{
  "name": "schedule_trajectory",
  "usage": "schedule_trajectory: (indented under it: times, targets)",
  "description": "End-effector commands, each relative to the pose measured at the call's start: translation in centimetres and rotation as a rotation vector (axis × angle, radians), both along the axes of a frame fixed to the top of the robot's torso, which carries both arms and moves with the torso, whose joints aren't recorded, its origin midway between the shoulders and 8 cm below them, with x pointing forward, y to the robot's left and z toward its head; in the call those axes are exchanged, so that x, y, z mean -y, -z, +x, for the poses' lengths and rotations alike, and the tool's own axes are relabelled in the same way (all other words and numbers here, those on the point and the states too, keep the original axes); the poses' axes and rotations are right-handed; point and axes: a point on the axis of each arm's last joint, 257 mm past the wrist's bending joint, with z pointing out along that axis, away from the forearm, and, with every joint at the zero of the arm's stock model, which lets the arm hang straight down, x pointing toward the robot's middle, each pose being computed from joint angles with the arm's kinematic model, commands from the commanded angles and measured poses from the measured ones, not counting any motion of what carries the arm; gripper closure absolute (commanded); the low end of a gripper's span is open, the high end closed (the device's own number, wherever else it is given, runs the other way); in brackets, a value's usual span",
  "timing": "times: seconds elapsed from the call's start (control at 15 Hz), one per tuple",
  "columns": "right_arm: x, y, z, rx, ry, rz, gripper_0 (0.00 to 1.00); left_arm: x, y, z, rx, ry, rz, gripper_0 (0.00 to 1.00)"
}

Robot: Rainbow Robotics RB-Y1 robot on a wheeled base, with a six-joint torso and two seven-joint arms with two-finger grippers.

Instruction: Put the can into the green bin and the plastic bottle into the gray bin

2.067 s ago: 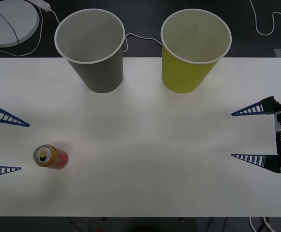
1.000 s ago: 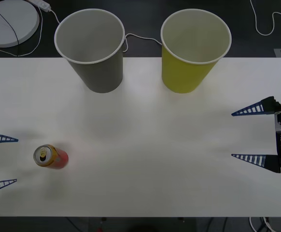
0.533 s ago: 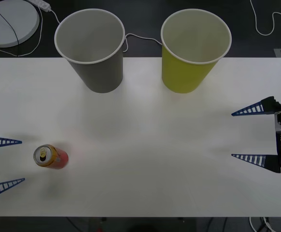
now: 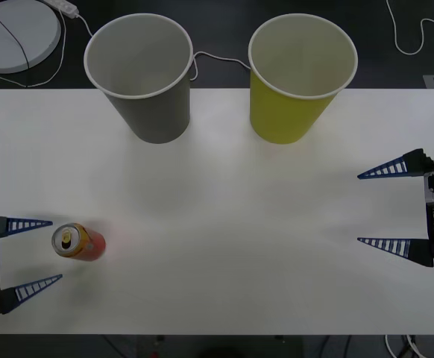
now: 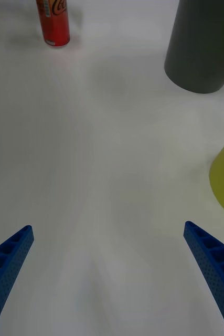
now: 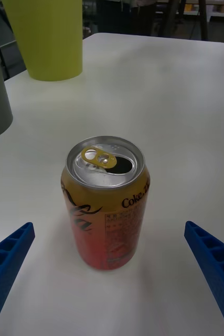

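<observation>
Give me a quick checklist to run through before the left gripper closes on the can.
1. Left gripper open wide enough for the can: ok.
2. Can upright on the table: ok; its tab end faces up in the left wrist view.
3. Can between the fingers: not ok; it sits just past the tips.
4. Can centred on the gap: ok, as the left wrist view shows it.
5. Green bin upright, mouth unblocked: ok.
6. Right gripper out of the way: ok, open at the table's right edge.

Red-orange can [image 4: 77, 242] upright, opened, front-left, gray bin [image 4: 139, 74] and green bin [image 4: 300, 77] upright, far edge
</observation>
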Motion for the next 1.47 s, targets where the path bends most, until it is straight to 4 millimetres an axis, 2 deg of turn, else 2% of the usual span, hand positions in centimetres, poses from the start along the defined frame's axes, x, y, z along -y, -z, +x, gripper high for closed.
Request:
schedule_trajectory:
  times: [0.07, 0.53, 0.93, 1.4, 1.47]
  targets:
    - [0.0, 0.0, 0.0, 0.0, 0.0, 0.0, 0.0, 0.5, 0.5, 0.5, 0.014, -0.015, -0.001, 0.0]
    - [0.0, 0.0, 0.0, 0.0, 0.0, 0.0, 0.0, 2.5, 2.0, 1.9, 0.036, -0.059, -0.041, 0.0]
    - [0.0, 0.0, 0.0, 0.0, 0.0, 0.0, 0.0, 4.5, 2.4, 3.2, 0.055, -0.072, -0.067, 0.0]
    - [0.0, 0.0, 0.0, 0.0, 0.0, 0.0, 0.0, 5.2, 2.6, 3.9, 0.063, -0.081, -0.071, 0.0]
    - [0.0, 0.0, 0.0, 0.0, 0.0, 0.0, 0.0, 5.2, 2.6, 3.8, 0.062, -0.082, -0.07, 0.25]
